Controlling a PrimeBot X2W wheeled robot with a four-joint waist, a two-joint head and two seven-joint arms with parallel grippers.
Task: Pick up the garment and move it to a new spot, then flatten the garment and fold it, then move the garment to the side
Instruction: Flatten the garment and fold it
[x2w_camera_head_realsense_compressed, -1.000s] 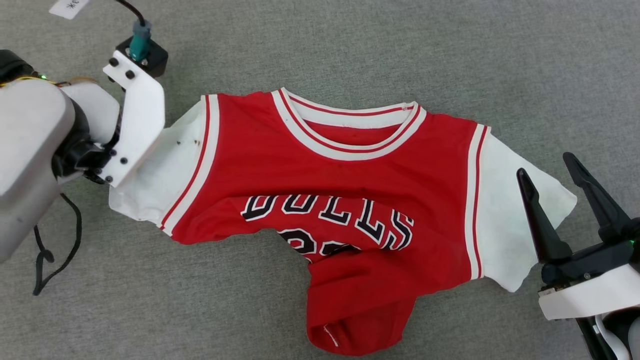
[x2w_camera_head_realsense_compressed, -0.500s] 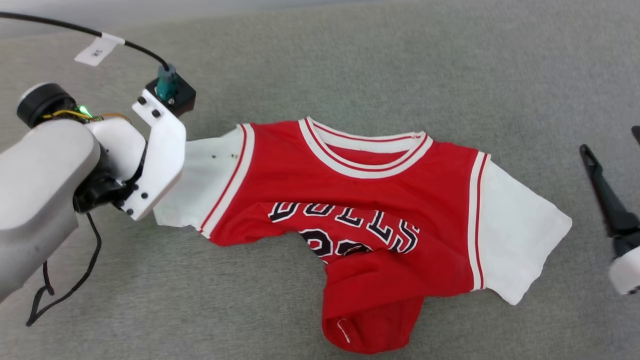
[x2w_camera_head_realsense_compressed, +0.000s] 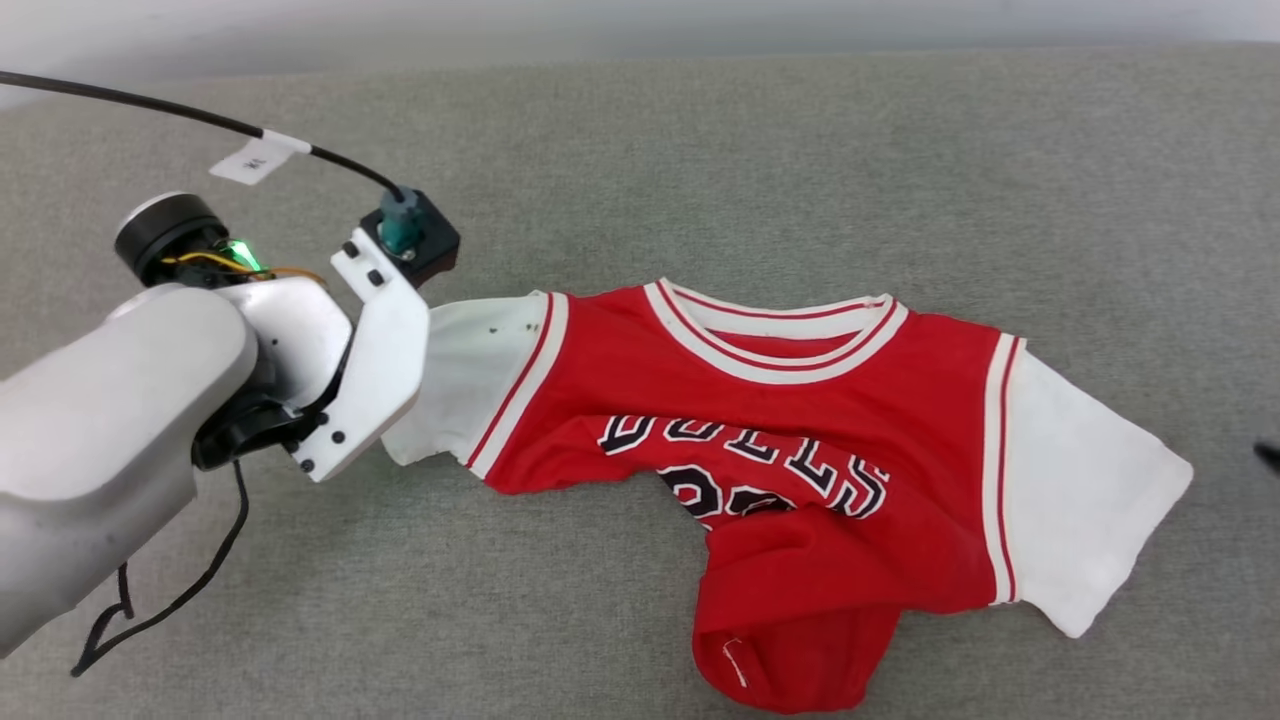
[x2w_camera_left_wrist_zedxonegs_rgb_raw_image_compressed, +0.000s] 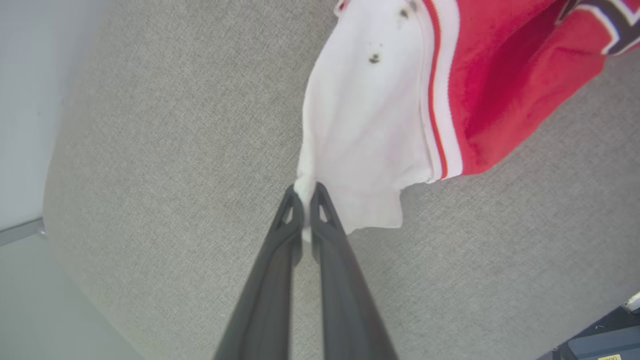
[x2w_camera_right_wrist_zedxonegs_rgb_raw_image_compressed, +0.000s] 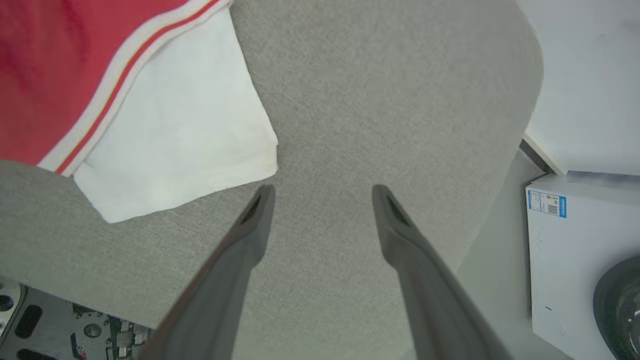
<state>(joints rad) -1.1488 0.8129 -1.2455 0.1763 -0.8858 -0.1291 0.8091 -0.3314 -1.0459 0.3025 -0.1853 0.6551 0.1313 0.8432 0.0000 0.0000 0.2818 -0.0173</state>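
The garment (x2w_camera_head_realsense_compressed: 800, 420), a red jersey with white short sleeves and red-and-white striped trim, is spread front-up and crumpled across the middle of the grey fabric surface (x2w_camera_head_realsense_compressed: 700, 150), its hem bunched toward the surface's near edge. Dark specks are seen on the left sleeve (x2w_camera_head_realsense_compressed: 470, 370). "BULLS" is read in black-and-white letters above a half-hidden number. The left gripper (x2w_camera_left_wrist_zedxonegs_rgb_raw_image_compressed: 306, 192) is clamped on that sleeve's edge. The right gripper (x2w_camera_right_wrist_zedxonegs_rgb_raw_image_compressed: 322, 192) is held wide and empty over bare surface.
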